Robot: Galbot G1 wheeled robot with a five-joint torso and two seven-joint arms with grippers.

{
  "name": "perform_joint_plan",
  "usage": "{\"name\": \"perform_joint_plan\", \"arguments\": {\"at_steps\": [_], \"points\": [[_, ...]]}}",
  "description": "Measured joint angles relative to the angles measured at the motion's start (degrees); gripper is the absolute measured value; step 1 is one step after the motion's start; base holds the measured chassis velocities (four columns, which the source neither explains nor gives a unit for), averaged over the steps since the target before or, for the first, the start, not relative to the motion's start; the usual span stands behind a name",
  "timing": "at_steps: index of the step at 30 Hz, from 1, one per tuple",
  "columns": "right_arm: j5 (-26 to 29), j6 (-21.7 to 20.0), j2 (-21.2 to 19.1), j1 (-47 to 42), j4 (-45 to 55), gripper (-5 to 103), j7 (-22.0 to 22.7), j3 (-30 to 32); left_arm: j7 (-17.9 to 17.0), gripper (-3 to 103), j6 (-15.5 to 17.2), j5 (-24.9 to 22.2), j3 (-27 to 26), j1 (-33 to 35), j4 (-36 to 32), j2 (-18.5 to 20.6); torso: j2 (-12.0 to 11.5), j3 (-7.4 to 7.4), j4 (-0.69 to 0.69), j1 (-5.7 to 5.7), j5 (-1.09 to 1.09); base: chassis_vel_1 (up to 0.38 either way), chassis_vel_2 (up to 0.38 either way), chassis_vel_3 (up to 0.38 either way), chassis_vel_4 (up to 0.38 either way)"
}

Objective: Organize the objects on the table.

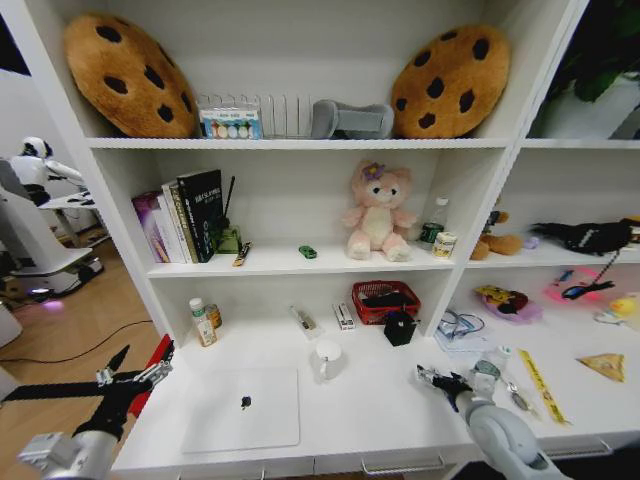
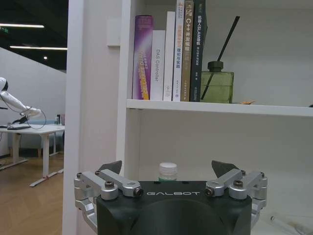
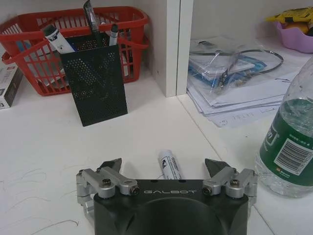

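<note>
Your right gripper hangs with jaws released over the marker, lined up to grasp; your left gripper waits released, lower left.

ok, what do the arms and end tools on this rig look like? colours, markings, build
Both tools share one build: a black body with white GALBOT lettering, silver metal finger linkages held by dark screws, and black pointed tips. The left tool and right tool look identical from the wrist cameras. From the head camera, the left arm's link is black with a white-grey segment nearest the camera; the right arm's is light grey.

"GALBOT" on left gripper housing; same on right gripper housing. White book spine: "DAS Controller".
</note>
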Motion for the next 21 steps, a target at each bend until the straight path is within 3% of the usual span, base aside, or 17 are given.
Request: {"name": "perform_joint_plan", "arguments": {"at_steps": [4, 6, 8, 9, 12, 15, 21], "points": [[-0.20, 0.10, -0.07, 0.36, -0.55, 89, -0.07, -0.43, 0.00, 100, 0.00, 0.00, 0.00, 0.00, 0.00, 0.00, 0.00, 0.00, 0.00, 0.00, -0.01, 0.000, 0.000, 0.000, 0.000], [-0.41, 0.16, -0.02, 0.30, -0.51, 73, -0.07, -0.52, 0.00, 100, 0.00, 0.00, 0.00, 0.00, 0.00, 0.00, 0.00, 0.00, 0.00, 0.00, -0.02, 0.000, 0.000, 0.000, 0.000], [-0.47, 0.18, 0.05, 0.18, -0.40, 73, -0.07, -0.52, 0.00, 100, 0.00, 0.00, 0.00, 0.00, 0.00, 0.00, 0.00, 0.00, 0.00, 0.00, -0.02, 0.000, 0.000, 0.000, 0.000], [-0.70, 0.23, 0.30, -0.09, -0.19, 62, -0.06, -0.52, 0.01, 100, 0.00, 0.00, 0.00, 0.00, 0.00, 0.00, 0.00, 0.00, -0.01, 0.00, -0.03, 0.000, 0.000, 0.000, 0.000], [-0.93, 0.27, 0.63, -0.26, -0.05, 57, 0.01, -0.52, 0.00, 100, 0.00, 0.00, 0.00, -0.01, 0.00, 0.00, 0.00, -0.01, -0.01, 0.00, -0.03, 0.000, 0.000, 0.000, 0.000], [-1.47, 0.42, 1.56, -0.91, 0.50, 40, 0.20, -0.50, 0.00, 100, 0.00, 0.00, 0.00, 0.00, 0.00, 0.00, 0.01, -0.01, -0.01, -0.01, -0.03, 0.000, 0.000, 0.000, 0.000], [-1.77, 0.44, 1.74, -0.99, 0.65, 24, 0.32, -0.52, 0.01, 100, 0.00, 0.00, 0.00, 0.00, 0.00, 0.00, 0.00, -0.01, -0.01, -0.01, 0.00, 0.000, 0.000, 0.000, 0.000]]}}
